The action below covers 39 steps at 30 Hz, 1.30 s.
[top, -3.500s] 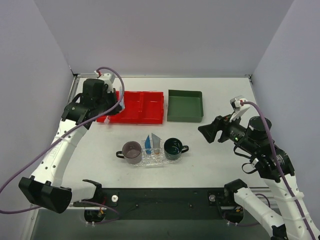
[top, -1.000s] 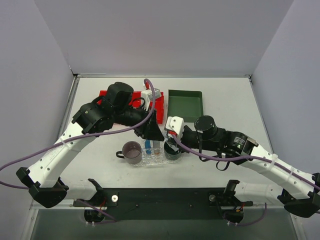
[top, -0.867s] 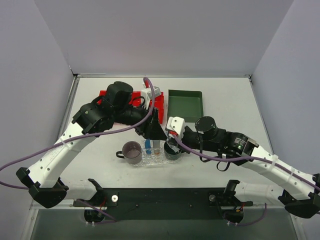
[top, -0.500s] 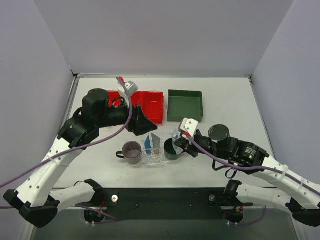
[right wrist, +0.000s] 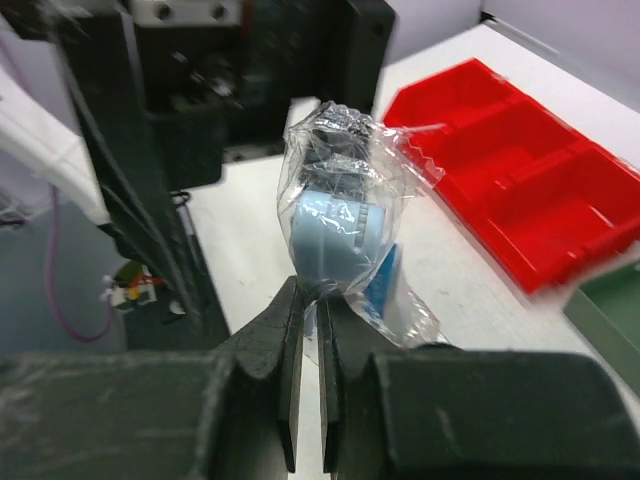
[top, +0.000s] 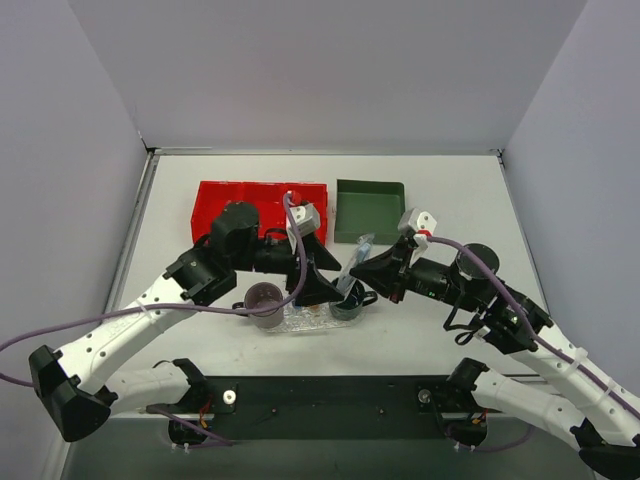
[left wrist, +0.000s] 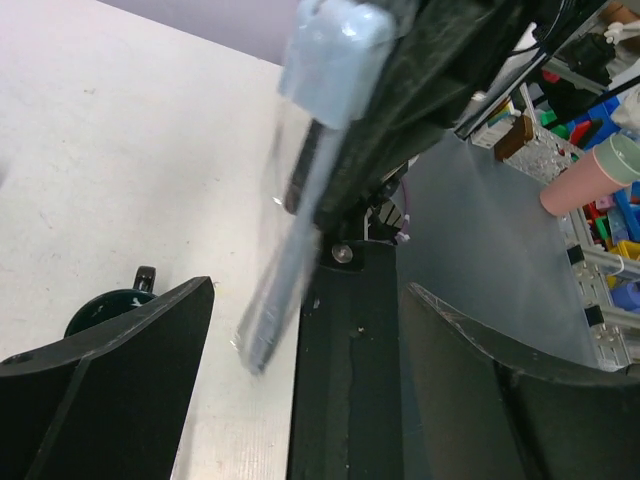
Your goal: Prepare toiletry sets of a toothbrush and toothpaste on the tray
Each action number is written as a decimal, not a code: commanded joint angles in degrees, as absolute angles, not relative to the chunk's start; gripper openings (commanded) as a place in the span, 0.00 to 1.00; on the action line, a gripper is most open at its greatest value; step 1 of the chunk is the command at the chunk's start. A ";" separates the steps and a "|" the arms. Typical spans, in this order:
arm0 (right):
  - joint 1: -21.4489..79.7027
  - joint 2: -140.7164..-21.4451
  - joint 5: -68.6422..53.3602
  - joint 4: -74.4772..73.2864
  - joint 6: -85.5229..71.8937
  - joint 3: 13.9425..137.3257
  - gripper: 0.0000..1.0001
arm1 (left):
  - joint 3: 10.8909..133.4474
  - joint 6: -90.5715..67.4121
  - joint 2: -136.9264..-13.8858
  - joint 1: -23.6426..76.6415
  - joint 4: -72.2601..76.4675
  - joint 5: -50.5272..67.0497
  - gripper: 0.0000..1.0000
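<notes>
- Top external view: the clear tray (top: 300, 322) on the tabletop (top: 450, 190) carries two cups, a purple cup (top: 263, 303) and a dark green cup (top: 347, 298).
- Two bins sit behind it: a red bin (top: 262, 200) and a green bin (top: 370, 212).
- One wrapped toothbrush (right wrist: 335, 215) is above the dark green cup, pinched by the right hand (right wrist: 310, 290).
- The left hand (top: 320, 287) is spread over the tray.
</notes>
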State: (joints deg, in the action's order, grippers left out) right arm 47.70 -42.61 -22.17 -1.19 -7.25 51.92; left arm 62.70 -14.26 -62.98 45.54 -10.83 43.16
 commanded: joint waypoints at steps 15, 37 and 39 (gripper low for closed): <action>47.46 -43.15 -33.49 8.70 -14.68 52.82 0.00 | 61.00 -13.18 -65.57 47.20 -3.96 50.71 0.43; 44.21 -42.62 -22.49 -3.16 -12.39 58.53 0.64 | 59.33 1.13 -65.13 47.37 -14.33 46.41 0.00; 44.03 -44.29 -23.37 -3.25 -12.39 59.41 0.64 | 59.15 1.67 -65.21 47.37 -14.59 46.50 0.00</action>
State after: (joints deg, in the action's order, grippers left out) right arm 44.69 -42.22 -22.72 -4.32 -13.19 55.68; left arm 59.27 -2.26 -65.87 47.27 -13.78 46.44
